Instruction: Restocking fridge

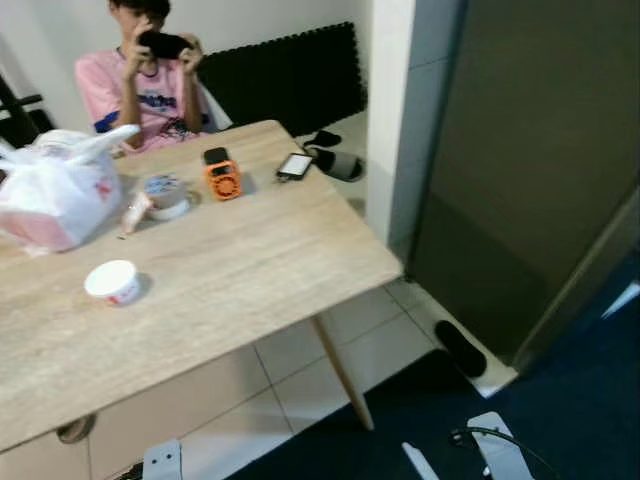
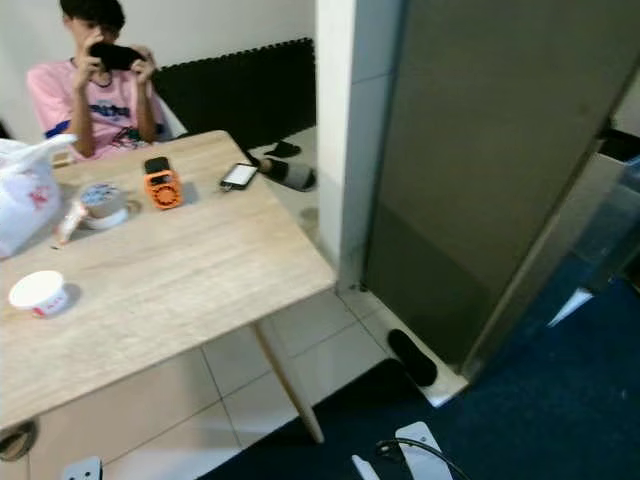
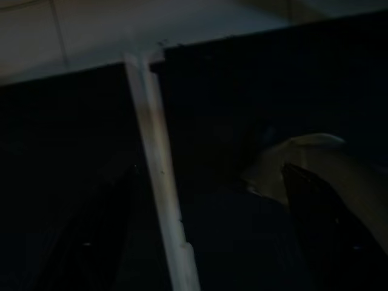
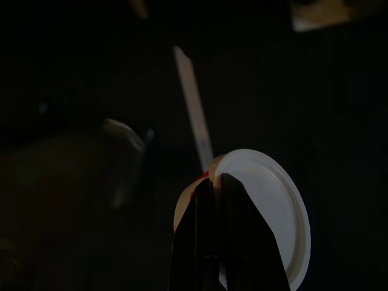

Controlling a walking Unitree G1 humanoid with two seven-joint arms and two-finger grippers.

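Already a small white cup (image 4: pixel 257 212) with a red-marked side is being pinched at its rim by the right pincer (image 4: pixel 219 182), fingers closed on it, low beside the robot. Judged light, thin-walled and easily crushed, it is best held gently at the stiffer rim. A matching white cup (image 1: pixel 112 282) is sitting on the worktop (image 1: pixel 250 260), near its front edge, well apart from the dark fridge door (image 1: pixel 520 170) beyond the worktop's corner. The left pincer (image 3: pixel 206 224) is hanging idle, fingers spread with nothing between them.
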